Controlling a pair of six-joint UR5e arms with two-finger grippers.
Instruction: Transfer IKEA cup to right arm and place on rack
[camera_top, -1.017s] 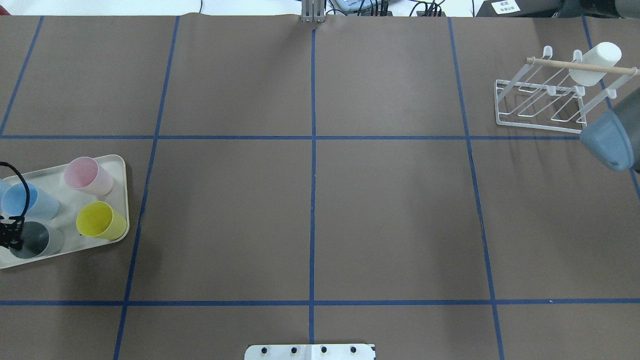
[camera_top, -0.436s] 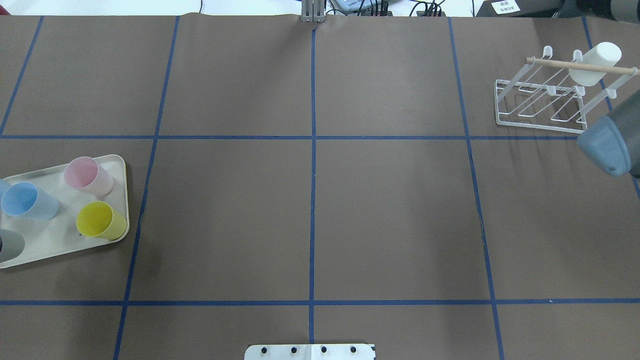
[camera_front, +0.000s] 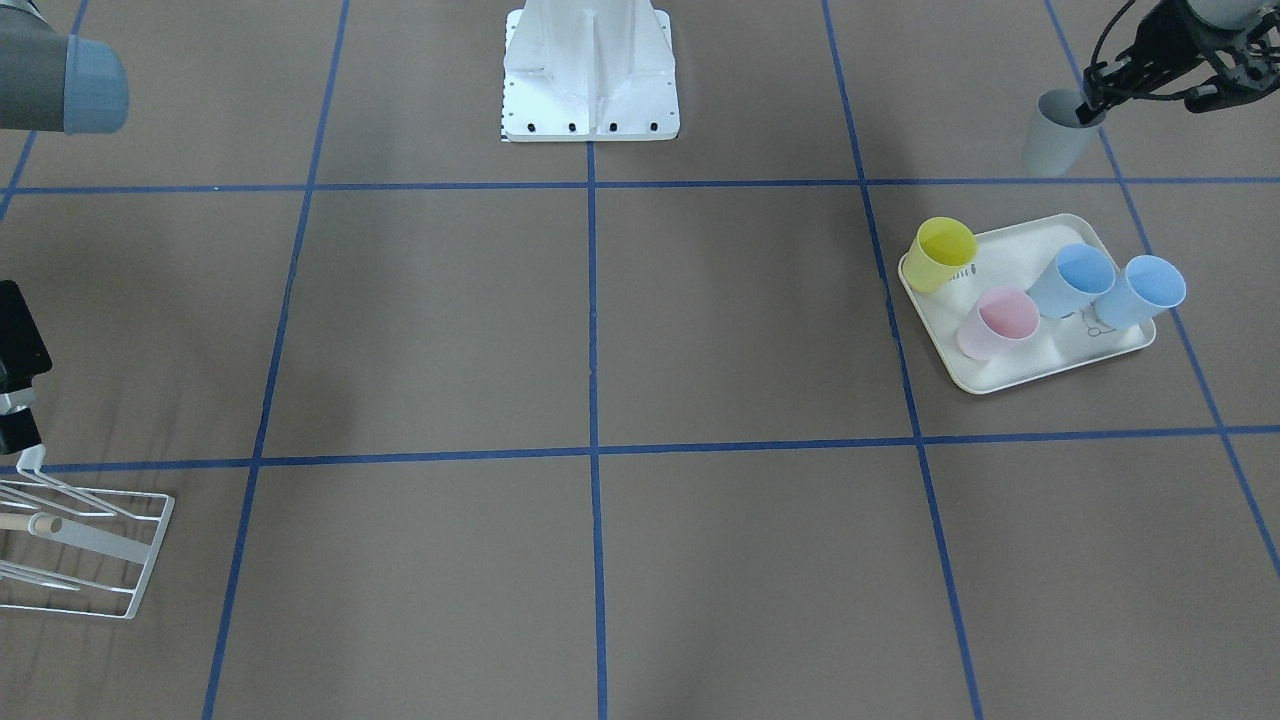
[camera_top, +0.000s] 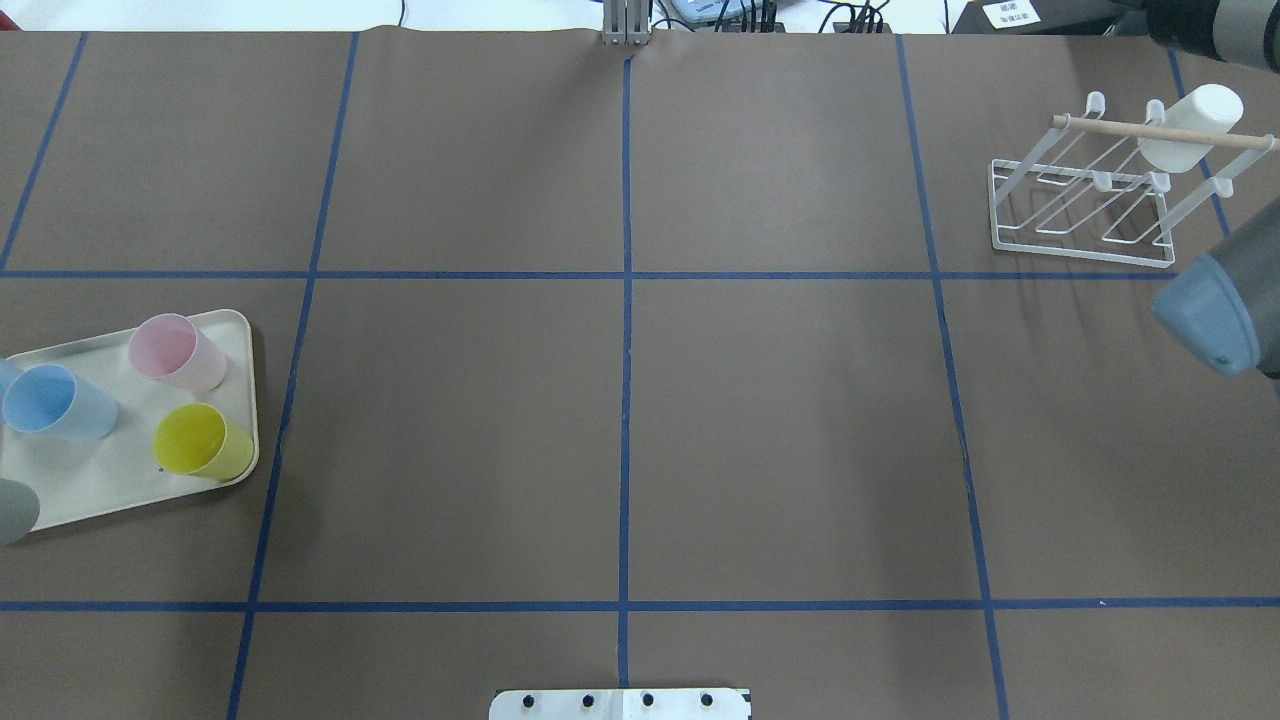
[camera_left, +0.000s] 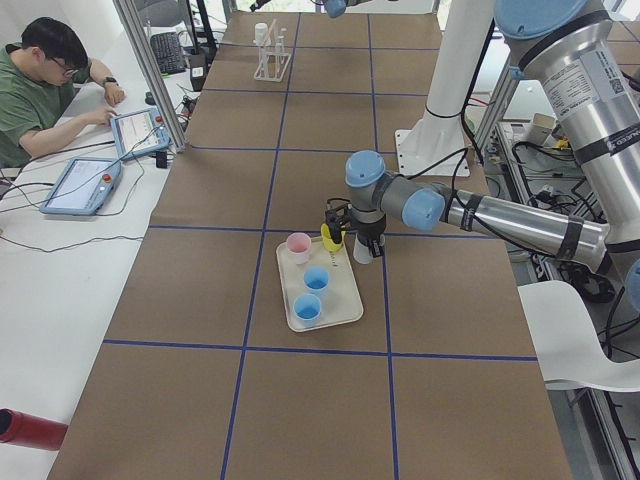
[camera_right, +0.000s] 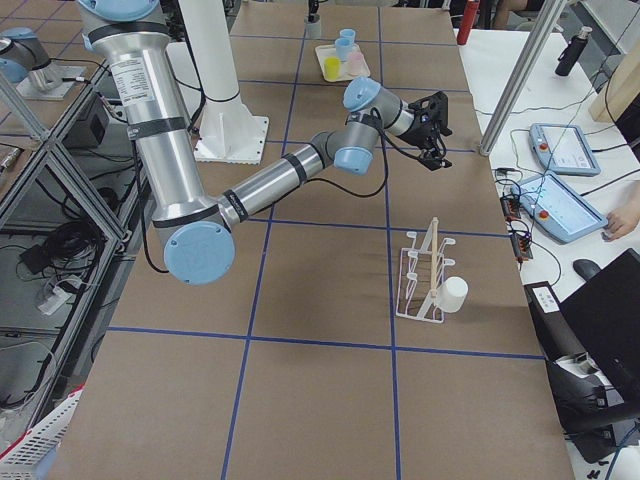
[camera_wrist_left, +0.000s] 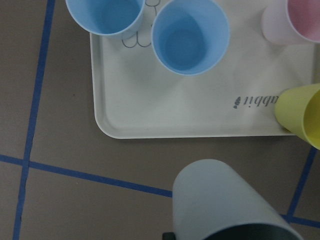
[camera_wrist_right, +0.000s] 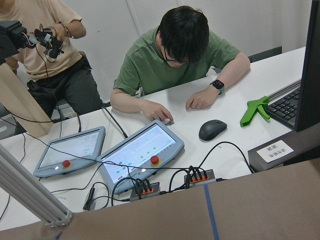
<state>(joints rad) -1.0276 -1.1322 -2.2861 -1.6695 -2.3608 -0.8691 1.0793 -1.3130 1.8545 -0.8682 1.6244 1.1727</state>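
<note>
Left gripper (camera_front: 1086, 106) pinches the grey cup (camera_front: 1052, 148) by its rim, at one o'clock from the tray (camera_front: 1020, 255) in the front-facing view. I cannot tell how the right gripper (camera_right: 435, 140) jaws stand.

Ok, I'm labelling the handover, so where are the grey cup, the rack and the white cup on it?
grey cup (camera_front: 1052, 145), front-facing view, on its side wall below the rim.
rack (camera_top: 1120, 126), overhead view, on its wooden dowel.
white cup (camera_top: 1200, 108), overhead view, on its side wall.
</note>
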